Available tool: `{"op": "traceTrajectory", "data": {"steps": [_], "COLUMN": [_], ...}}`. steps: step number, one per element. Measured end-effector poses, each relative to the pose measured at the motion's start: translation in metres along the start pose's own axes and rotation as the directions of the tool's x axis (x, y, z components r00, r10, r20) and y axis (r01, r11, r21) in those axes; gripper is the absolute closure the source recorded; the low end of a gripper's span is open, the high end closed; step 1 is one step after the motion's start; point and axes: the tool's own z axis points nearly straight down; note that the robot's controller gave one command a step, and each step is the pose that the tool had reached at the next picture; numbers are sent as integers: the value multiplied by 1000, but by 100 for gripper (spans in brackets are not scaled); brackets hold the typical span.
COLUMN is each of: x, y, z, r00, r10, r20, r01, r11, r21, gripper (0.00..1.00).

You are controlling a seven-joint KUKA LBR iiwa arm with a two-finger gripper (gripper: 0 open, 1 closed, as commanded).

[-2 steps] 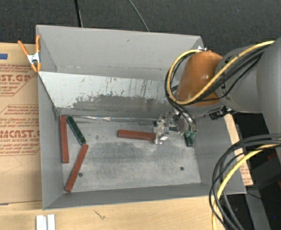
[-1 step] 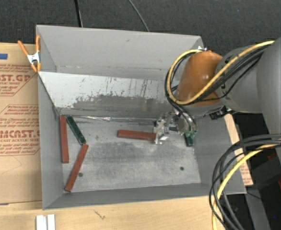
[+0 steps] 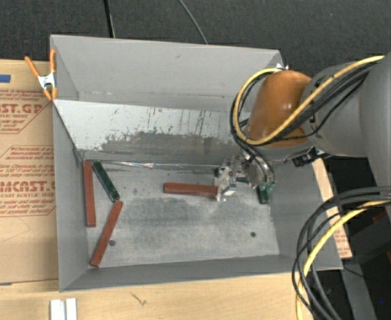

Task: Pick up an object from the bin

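From where I stand, the gripper (image 3: 225,183) is down at the right end of a red-brown stick (image 3: 187,189) lying flat mid-floor in the bin (image 3: 149,65); I cannot tell whether it is clamped on it. Well apart, near the left wall, lie a second red stick (image 3: 89,193), a dark green stick (image 3: 106,181) and a slanted red stick (image 3: 107,233). The grey floor is scuffed. The bin stands on a pale wooden table (image 3: 182,292).

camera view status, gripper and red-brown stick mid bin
Gripper at right end of flat red-brown stick, centre of grey bin. Stick on floor. Other sticks far left, clear.
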Motion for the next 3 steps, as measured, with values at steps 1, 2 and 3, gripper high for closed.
{"op": "traceTrajectory", "data": {"steps": [1,2,3], "x": [2,-1,-1], "y": [0,0,0], "z": [-20,-36,-45], "r00": [1000,1000,1000], "r10": [0,0,0], "r20": [-6,5,6], "r01": [0,0,0], "r11": [1000,1000,1000], "r21": [0,0,0], "gripper": [100,100,100]}}
